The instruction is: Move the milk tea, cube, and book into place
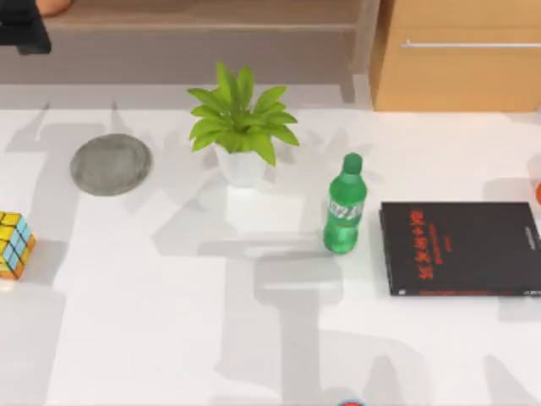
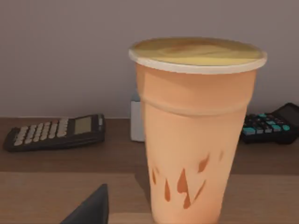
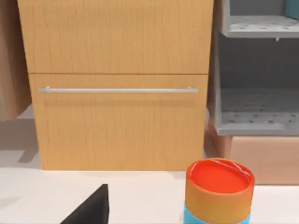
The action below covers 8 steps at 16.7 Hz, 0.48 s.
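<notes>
**Milk tea on the shelf, cube still waiting at the desk's edge**

In the left wrist view the milk tea [image 2: 196, 135] stood upright on a wooden shelf [image 2: 56, 186], close before the camera, with a calculator [image 2: 56, 133] behind it on one side and a second one [image 2: 268, 126] on the other. Whether the left tool was apart or clamped on the cup could not be told. The cup looked placed or nearly so.

From above, the cube [image 1: 15, 244] sat untouched at the far left edge of the desk [image 1: 169, 338], below a grey round pad [image 1: 111, 164]. It was judged still to be moved, and the book with it.

The right wrist camera faced a wooden drawer front [image 3: 117, 121] and an orange-topped canister [image 3: 218, 191]; its tool's state could not be told either.
</notes>
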Each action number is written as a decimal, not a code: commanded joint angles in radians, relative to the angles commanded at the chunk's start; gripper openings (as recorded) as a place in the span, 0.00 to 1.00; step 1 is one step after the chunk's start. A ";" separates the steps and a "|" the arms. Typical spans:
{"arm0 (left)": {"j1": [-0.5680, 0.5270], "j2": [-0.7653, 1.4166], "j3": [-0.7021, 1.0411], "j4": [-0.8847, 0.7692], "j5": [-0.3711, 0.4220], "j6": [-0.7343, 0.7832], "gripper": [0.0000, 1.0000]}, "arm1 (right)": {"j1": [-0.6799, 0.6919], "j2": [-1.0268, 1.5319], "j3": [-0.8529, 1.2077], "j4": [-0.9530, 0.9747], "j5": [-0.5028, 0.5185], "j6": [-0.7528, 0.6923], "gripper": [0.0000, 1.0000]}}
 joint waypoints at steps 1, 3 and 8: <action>0.000 0.085 0.042 0.038 0.002 0.000 1.00 | 0.000 0.000 0.000 0.000 0.000 0.000 1.00; -0.001 0.227 0.114 0.103 0.005 0.001 1.00 | 0.000 0.000 0.000 0.000 0.000 0.000 1.00; -0.003 0.396 0.207 0.189 0.010 0.002 1.00 | 0.000 0.000 0.000 0.000 0.000 0.000 1.00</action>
